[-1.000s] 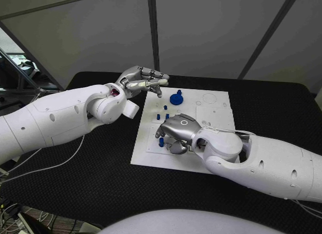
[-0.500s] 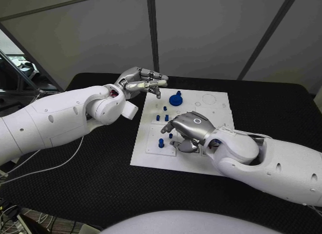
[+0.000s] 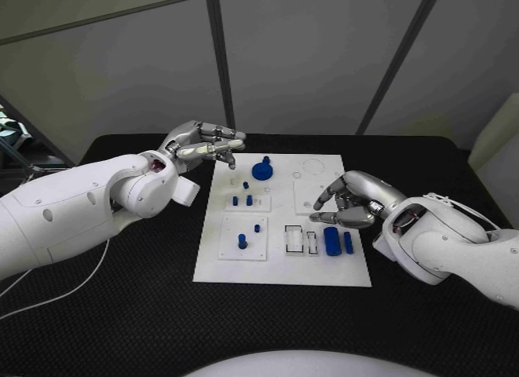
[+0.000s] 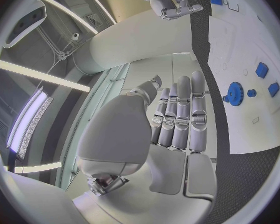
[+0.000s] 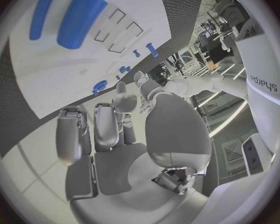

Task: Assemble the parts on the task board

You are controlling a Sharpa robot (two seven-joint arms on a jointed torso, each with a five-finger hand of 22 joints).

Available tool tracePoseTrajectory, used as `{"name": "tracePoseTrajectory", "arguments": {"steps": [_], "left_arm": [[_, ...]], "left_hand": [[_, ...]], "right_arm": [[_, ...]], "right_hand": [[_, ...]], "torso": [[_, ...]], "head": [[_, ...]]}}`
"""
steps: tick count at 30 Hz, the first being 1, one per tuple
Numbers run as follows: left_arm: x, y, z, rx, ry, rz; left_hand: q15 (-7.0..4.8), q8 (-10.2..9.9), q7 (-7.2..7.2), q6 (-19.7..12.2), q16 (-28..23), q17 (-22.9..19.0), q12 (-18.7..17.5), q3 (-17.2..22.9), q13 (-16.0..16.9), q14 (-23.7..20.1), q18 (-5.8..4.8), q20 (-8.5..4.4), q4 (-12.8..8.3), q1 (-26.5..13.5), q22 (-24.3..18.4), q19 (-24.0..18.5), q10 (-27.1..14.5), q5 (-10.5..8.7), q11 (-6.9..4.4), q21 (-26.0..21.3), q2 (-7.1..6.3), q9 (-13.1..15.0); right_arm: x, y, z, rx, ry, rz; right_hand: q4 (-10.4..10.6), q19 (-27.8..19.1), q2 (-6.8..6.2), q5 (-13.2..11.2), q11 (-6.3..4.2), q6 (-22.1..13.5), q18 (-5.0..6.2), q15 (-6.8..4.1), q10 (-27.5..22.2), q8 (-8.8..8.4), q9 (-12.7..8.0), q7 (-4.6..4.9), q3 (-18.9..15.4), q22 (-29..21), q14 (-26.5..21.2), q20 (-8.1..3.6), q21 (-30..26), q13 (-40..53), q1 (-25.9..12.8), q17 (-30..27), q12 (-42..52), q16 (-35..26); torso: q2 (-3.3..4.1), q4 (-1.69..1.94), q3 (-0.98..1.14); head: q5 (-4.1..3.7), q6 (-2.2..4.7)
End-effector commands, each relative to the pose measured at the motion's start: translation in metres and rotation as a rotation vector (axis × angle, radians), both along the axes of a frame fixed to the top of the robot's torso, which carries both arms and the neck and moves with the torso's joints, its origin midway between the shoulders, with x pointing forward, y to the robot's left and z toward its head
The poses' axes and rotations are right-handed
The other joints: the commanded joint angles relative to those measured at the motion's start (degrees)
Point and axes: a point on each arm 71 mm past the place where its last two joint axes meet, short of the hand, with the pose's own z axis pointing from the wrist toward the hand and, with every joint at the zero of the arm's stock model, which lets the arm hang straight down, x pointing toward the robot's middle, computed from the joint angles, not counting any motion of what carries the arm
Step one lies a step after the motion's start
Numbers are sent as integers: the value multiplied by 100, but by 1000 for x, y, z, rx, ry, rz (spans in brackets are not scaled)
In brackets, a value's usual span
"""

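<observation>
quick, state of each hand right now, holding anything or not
Left hand: fingers curled in, holding nothing, at the far left corner of the task board.
Right hand: fingers curled, nothing in them, over the board's right edge.

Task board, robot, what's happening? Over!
Left robot hand empty, curled, off board. Right robot hand empty, at board's edge. Blue gear lying flat. Nothing blocking.

Before me the black table [image 3: 123, 298] spans the lower and middle frame, its surface finely textured. The white task board [image 3: 276, 267] lies flat on it at centre frame, long side running away from me. A pale cable [image 3: 56, 292] trails across its lower left.
</observation>
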Motion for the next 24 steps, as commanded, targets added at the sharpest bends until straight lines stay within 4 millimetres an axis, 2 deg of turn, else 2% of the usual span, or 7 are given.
{"name": "tracePoseTrajectory", "arguments": {"steps": [1, 3, 4, 6, 10, 18, 24], "left_arm": [[0, -1, 1, -14, 5, -3], [0, -1, 0, -15, 7, -2], [0, -1, 0, -15, 8, -2], [0, 0, 0, -15, 10, -1], [0, 0, -1, -16, 10, 0], [0, -1, -1, -16, 12, -1], [0, 1, -2, -14, 11, 3]], "left_hand": [[13, -19, 15, -6, -19, -6, -24, -35, 9, 17, -77, 17, 13, -8, -7, 42, 9, -26, 32, -31, 5, 10], [13, -19, 15, -6, -19, -6, -24, -35, 9, 17, -77, 17, 13, -8, -7, 42, 9, -26, 32, -31, 5, 10], [13, -19, 15, -6, -19, -6, -24, -35, 9, 17, -77, 17, 13, -8, -7, 42, 9, -26, 32, -31, 5, 10], [13, -19, 15, -6, -19, -6, -24, -35, 9, 17, -77, 17, 13, -8, -7, 42, 9, -26, 32, -31, 5, 10], [14, -20, 15, -5, -20, -6, -25, -39, 9, 17, -77, 17, 15, -12, -11, 44, 10, -26, 32, -34, 4, 10], [14, -20, 15, -5, -20, -6, -25, -39, 9, 17, -77, 17, 15, -12, -11, 44, 10, -26, 32, -34, 4, 10], [14, -20, 15, -4, -22, -6, -25, -38, 10, 18, -77, 17, 15, -10, -13, 46, 11, -25, 31, -37, 6, 11]], "right_arm": [[-1, -13, -6, 94, 166, -120], [-3, -21, -6, 78, 174, -154], [-3, -23, -7, 72, 175, -164], [-6, -31, -9, 52, 183, -204], [-10, -36, -14, 19, 197, -240], [-12, -37, -22, -54, 214, -276], [-16, -34, -30, -104, 236, -281]], "right_hand": [[146, 281, 51, 34, -18, -56, -112, -18, 57, 43, 266, -25, -183, 878, 387, -29, 148, 1180, 55, 524, 1043, 433], [291, 408, 28, 38, -41, -130, -174, -53, 33, 52, 532, 10, -320, 1137, 421, 5, 301, 1619, 135, 873, 1429, 717], [315, 433, 35, 37, -23, -125, -186, -40, 34, 60, 567, -10, -331, 1188, 427, -3, 330, 1666, 136, 931, 1466, 759], [464, 530, 41, 43, 9, -182, -231, -17, 28, 76, 864, -46, -399, 1385, 452, -15, 442, 1890, 236, 1193, 1646, 957], [554, 588, 0, 45, 10, -237, -259, -26, 60, 65, 1017, -22, -455, 1495, 476, 8, 503, 2015, 245, 1345, 1746, 1065], [701, 592, -33, 104, 34, -331, -261, -11, 122, 26, 1258, 1, -513, 1505, 501, 24, 508, 2209, 259, 1501, 1892, 1175], [878, 592, -115, 118, 29, -341, -261, -5, 129, 22, 1425, -8, -676, 1505, 506, 31, 508, 2252, 106, 1543, 1918, 1205]], "torso": [[-28, -42, -24], [-31, -56, -24], [-31, -60, -23], [-29, -57, -26], [-33, -45, -39], [-30, -20, -32], [-25, -35, -29]], "head": [[-151, 15], [-167, 0], [-168, -1], [-209, -15], [-262, -30], [-287, -48], [-267, -58]]}}
